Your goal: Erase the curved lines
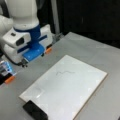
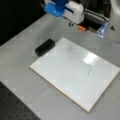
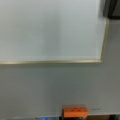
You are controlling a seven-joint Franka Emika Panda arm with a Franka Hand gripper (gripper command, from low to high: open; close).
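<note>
Still unerased, curve lines (image 1: 65, 72) on whiteboard (image 1: 82, 95); fingers (image 1: 7, 71) aside, state unclear.

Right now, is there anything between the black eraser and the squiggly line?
No. In both front views only bare white board lies between the black eraser and the curve lines.

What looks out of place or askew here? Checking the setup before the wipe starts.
Nothing stands out. The board lies flat on the table, the lines still unwiped, the eraser beside its corner. The tool hangs off the board, holding nothing.
</note>
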